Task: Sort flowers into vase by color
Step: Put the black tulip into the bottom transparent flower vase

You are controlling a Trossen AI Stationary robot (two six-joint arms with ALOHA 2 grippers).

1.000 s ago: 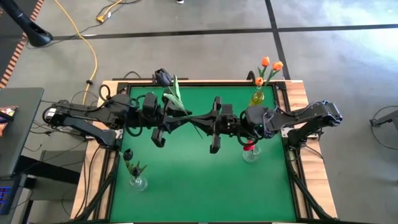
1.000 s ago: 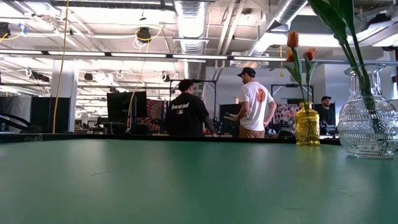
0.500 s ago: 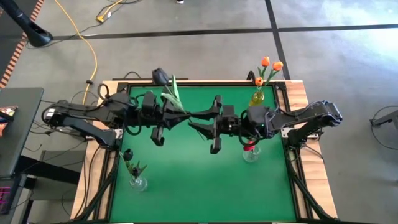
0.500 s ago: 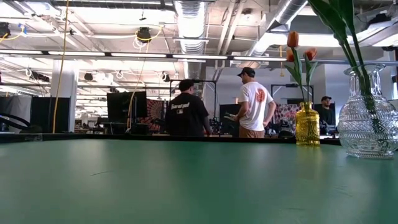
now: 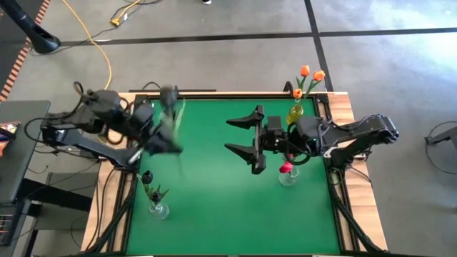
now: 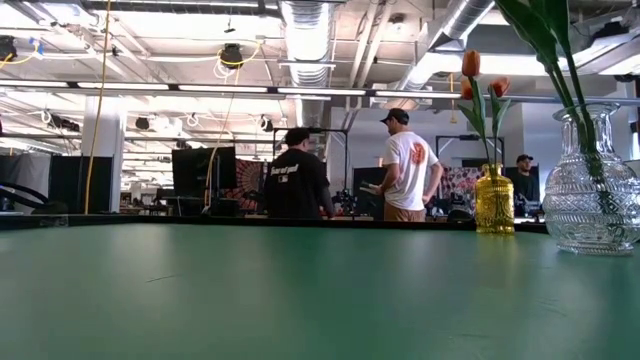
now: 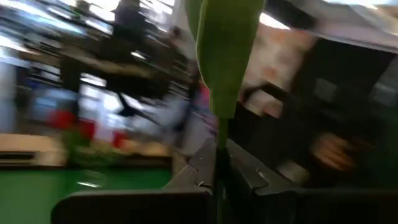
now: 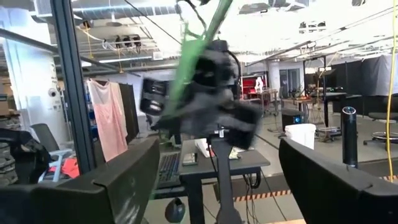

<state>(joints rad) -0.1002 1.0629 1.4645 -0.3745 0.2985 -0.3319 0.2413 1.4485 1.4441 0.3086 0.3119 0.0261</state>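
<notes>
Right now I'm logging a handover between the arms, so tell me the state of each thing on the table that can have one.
Left claw: shut on the dark tulip's stem.
Right claw: open, empty, over mid-table.
Dark tulip: held above the table, blurred.
Yellow vase: upright, holds orange tulips.
Clear vase at right: upright, holds a red tulip.
Clear vase at left: upright, holds a dark flower.

Green table (image 5: 214,200) — three vases on it: yellow (image 5: 295,112); clear (image 5: 288,175); another clear vase (image 5: 158,208) front-left.
</notes>
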